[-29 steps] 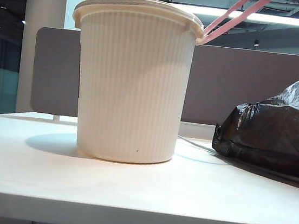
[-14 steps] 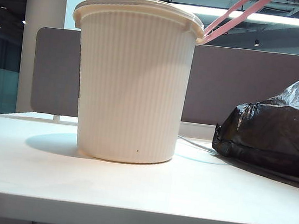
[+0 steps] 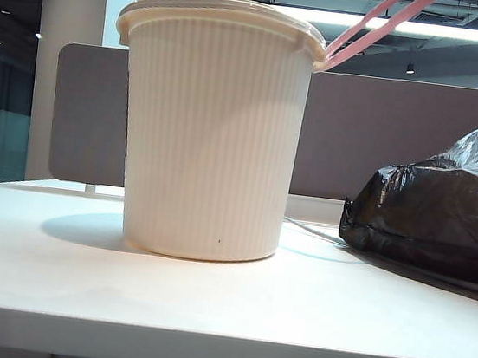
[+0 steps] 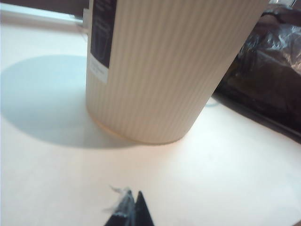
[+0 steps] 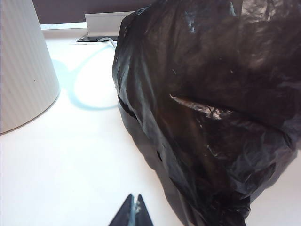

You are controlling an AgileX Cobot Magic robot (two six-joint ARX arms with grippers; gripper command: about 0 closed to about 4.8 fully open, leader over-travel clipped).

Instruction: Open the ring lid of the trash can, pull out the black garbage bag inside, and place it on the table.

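Trash can (image 3: 212,132) stands upright on the table (image 3: 206,306) and serves as the reference for all positions below. Its ring lid (image 3: 375,25) is swung up off the rim and stays attached at the rim's right side, slanting up and away from the can, which leaves the mouth clear for access. The black garbage bag (image 3: 444,213) lies on the table to the right of the can, apart from its wall, with a pale cable (image 5: 91,77) curving across the tabletop between them. A grey-brown partition panel (image 3: 383,140) stands behind the can.

Left gripper (image 4: 133,209) sits low in front of the can's base, short of the ribbed wall, with fingertips pressed together and holding nothing; a wisp of clear film (image 4: 118,197) clings beside the tips. Right gripper (image 5: 133,212) is in front of the bag, further from the can, its tips likewise closed together and empty.

Judged from this layout, the lid is open, the bag is out and resting on the table, and both arms are clear, so the task appears complete.
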